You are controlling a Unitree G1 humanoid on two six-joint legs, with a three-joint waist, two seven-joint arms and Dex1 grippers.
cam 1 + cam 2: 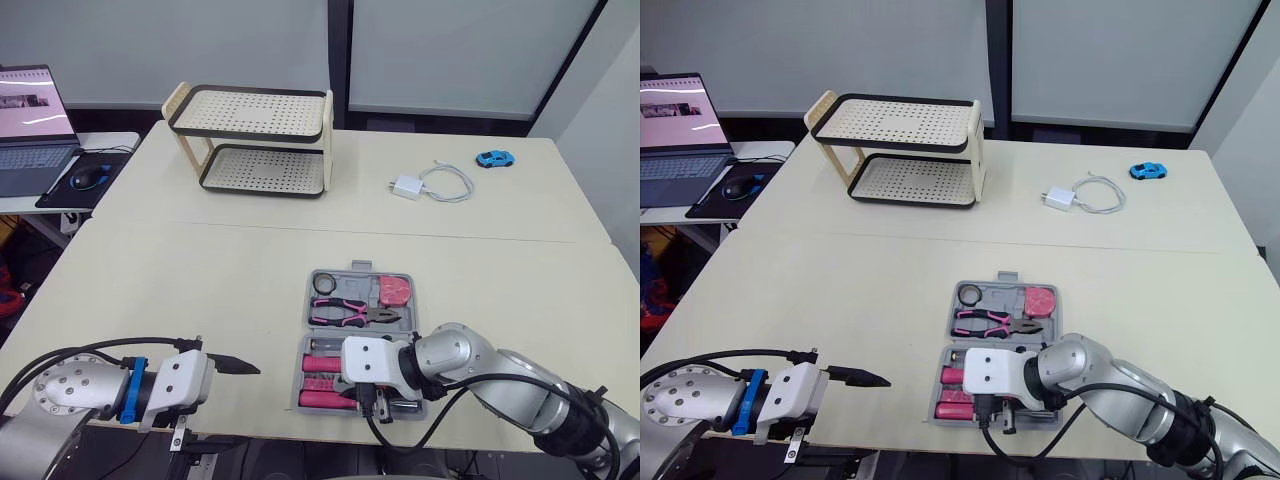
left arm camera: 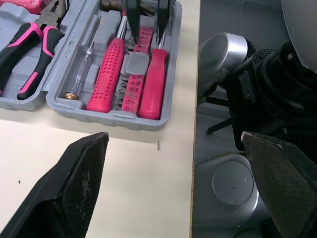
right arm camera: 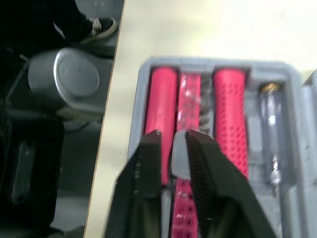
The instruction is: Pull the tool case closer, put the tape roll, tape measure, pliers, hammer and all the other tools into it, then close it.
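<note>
**Fingers (image 3: 148, 163) of the right gripper (image 3: 171, 135) close above the bit holder (image 2: 131, 91) in the open tool case (image 2: 119, 120)**

Both black fingers stand close together, held above the grey top of the pink bit holder. This holder lies in the near half of the case, between two pink screwdrivers (image 2: 105, 74). A slim clear tester (image 2: 81, 74) rests in the slot just beside them.

The left gripper (image 2: 178, 183) hovers over the bare table (image 1: 200, 270) to the left of the case, apart from it, with its fingers spread wide and holding nothing.

The case lies open and flat at the table's near edge, in front of the robot. Its far half holds the tape roll (image 1: 323, 284), the pink tape measure (image 1: 394, 291) and the pliers (image 1: 355, 314).

Farther back stand a two-tier rack (image 1: 255, 140), a white charger (image 1: 405, 187) and a blue toy car (image 1: 494, 158).
</note>
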